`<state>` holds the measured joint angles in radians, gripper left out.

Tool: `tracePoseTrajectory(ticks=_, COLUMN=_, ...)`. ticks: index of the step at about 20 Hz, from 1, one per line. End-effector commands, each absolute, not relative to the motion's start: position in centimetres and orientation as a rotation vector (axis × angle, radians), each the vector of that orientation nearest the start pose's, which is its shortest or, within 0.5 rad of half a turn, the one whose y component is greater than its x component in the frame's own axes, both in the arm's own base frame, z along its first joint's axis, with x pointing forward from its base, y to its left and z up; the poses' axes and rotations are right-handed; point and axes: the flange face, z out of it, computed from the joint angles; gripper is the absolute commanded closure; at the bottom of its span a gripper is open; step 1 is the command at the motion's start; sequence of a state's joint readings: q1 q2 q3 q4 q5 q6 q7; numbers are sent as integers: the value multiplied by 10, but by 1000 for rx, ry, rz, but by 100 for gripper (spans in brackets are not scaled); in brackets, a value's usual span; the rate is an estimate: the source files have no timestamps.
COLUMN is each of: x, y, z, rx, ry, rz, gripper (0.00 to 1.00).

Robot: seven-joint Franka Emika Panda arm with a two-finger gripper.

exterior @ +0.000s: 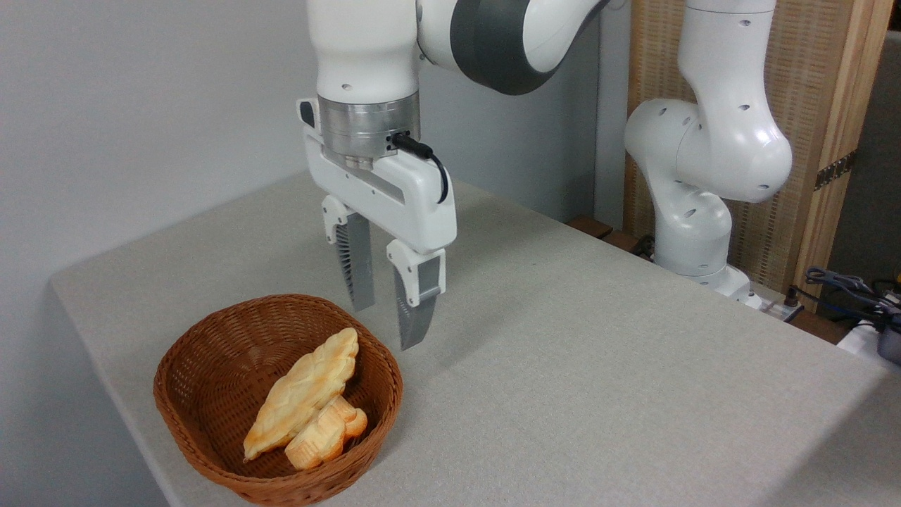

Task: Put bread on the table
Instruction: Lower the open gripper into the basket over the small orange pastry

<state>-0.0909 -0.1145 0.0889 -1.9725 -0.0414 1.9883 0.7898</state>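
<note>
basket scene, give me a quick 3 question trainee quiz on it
1. True or false: the bread roll already lies on the table.
2. How many baked items are in the wicker basket?
3. The gripper is: A) shut on the roll, B) open and empty above the basket's far rim, C) out of view.

Key: 1 false, it lies in the basket beside the long pastry. 2 two. 3 B.
</note>
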Motion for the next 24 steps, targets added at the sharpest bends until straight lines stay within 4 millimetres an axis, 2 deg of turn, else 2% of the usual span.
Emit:
tracePoseTrajectory(ticks=1, x=551, y=-1, z=528, rx=-2863, ry=1177, rz=-273, gripper=0)
tracePoseTrajectory(ticks=5, x=571, y=-3, z=508, rx=-2814, ry=1171, rz=-335, gripper=0)
tracePoseTrajectory(ticks=11, x=592, y=-3, z=478, rx=-2775, ry=1164, rz=-363, gripper=0)
tracePoseTrajectory(ticks=14, x=598, y=-3, z=475, rx=-2750, ry=1163, rz=-410, gripper=0)
tracePoseTrajectory(ticks=20, x=600, y=-3, z=468, rx=-2732, ry=1178, rz=-385, gripper=0)
tracePoseTrajectory(ticks=21, x=600, y=-4, z=468, rx=-2723, ry=1186, rz=-381, gripper=1)
tracePoseTrajectory(ticks=22, x=600, y=-4, z=468, rx=-2701, ry=1197, rz=-371, gripper=6)
tracePoseTrajectory(ticks=24, x=600, y=-3, z=468, rx=-2690, ry=1201, rz=-364, gripper=6)
